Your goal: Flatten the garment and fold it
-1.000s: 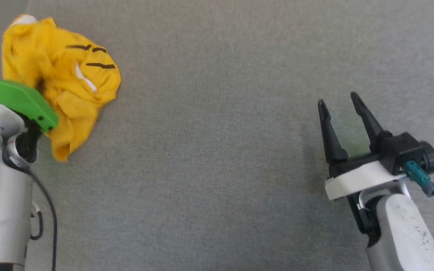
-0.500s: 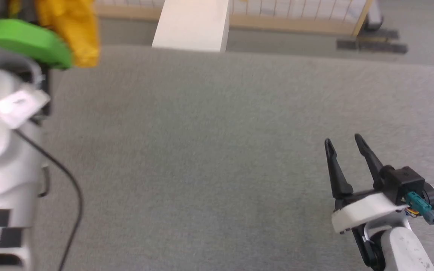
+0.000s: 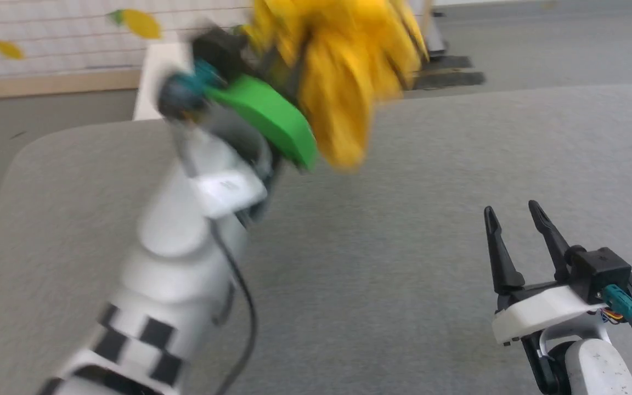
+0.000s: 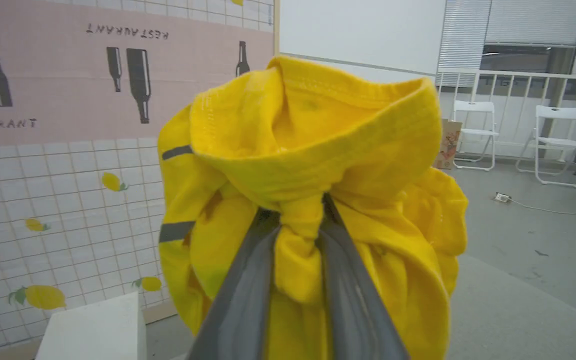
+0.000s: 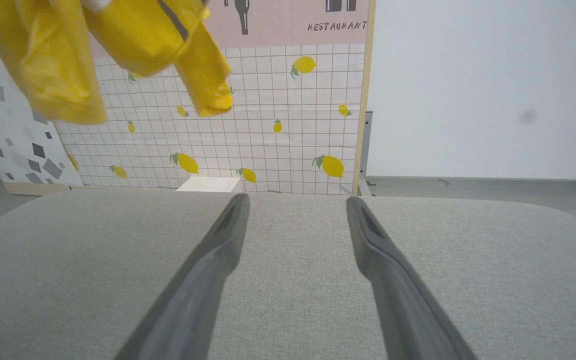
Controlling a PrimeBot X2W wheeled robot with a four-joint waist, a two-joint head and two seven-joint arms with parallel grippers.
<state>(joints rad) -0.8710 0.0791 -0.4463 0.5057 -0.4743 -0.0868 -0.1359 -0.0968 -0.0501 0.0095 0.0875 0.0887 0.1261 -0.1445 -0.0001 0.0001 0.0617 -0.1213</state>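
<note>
The left gripper [image 4: 300, 210] clamps its dark fingers [image 4: 248, 280] on a bunched fold of the bright yellow soft cloth garment [image 4: 318, 140], held aloft above the grey fabric tabletop [image 3: 404, 247]. The right gripper [image 3: 511, 209] hovers low, fingers wide, empty.

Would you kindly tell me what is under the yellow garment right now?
The garment hangs bunched from the left hand, off the grey padded surface, which lies below it. The hand's fingertips are buried in its folds, so they cannot be seen.
</note>
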